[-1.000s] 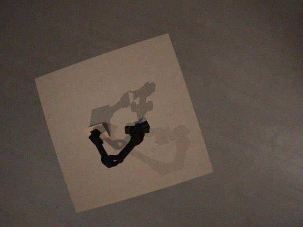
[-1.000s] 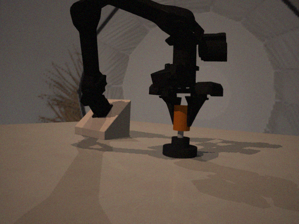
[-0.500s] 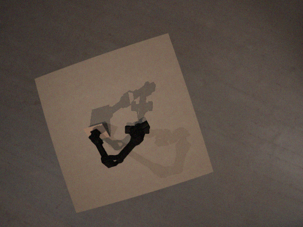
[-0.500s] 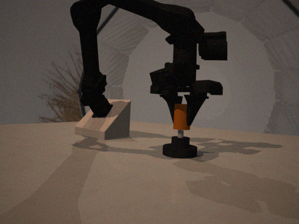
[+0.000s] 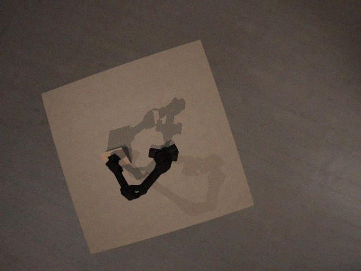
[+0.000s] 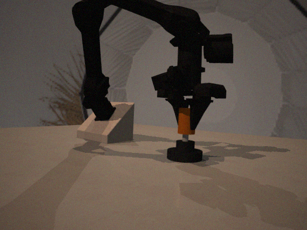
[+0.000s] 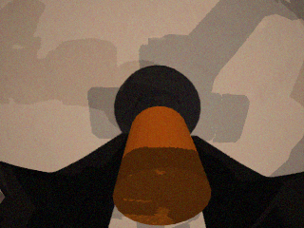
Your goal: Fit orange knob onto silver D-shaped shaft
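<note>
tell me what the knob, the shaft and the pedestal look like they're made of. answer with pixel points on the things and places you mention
Orange knob (image 6: pixel 184 121) (image 7: pixel 159 133): probably plastic, smooth and evenly coloured with no grain.
Shaft (image 6: pixel 185 138): likely metal, going by its silvery grey, though only a short stretch shows.
Round pedestal (image 6: pixel 184 155) (image 7: pixel 157 85): matte black, without bright highlights; plastic or painted metal, I can't tell which.

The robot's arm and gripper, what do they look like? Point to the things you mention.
The arm (image 5: pixel 132 191) (image 6: pixel 91 49) is black all over, with long smooth parts and chunky, knobbly joints. The gripper (image 6: pixel 185 119) (image 7: pixel 159 141) is black too. It has two fingers that are wide at the top and get thin toward the tips, like pointy triangles. I can't see any bright stickers, letters or loose cables on them.
</note>
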`<state>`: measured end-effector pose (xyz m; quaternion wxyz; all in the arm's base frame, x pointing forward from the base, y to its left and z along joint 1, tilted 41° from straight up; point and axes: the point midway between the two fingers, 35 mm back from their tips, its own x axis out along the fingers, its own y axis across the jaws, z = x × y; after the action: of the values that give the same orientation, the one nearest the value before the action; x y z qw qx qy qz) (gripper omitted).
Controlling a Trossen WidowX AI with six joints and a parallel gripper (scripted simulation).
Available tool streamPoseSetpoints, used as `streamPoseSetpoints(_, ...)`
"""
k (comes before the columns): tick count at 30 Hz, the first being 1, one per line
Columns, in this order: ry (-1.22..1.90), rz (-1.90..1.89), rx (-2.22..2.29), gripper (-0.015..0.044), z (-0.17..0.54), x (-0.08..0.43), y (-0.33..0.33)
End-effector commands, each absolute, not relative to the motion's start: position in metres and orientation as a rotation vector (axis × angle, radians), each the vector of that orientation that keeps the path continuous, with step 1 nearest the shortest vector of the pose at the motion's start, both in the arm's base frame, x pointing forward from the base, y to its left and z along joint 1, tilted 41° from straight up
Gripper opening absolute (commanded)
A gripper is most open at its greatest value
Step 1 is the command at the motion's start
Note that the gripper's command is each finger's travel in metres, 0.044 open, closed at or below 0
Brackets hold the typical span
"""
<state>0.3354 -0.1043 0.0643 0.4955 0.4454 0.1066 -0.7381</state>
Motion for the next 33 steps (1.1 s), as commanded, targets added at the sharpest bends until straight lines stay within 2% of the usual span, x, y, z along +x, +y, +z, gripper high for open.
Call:
streamPoseSetpoints(1, 0.251, -1.789, 1.082, 0.0000, 0.0638, 0.3352, -0.1055)
streamPoseSetpoints(16, 0.251, -1.789, 1.083, 0.0000, 0.0687, 0.3369, -0.1034)
streamPoseSetpoints(23, 0.073, -1.843, 1.221, 0.0000, 0.0674, 0.3371, -0.1040)
streamPoseSetpoints(33, 0.064, -1.846, 1.228, 0.0000, 0.0644, 0.3351, -0.1045)
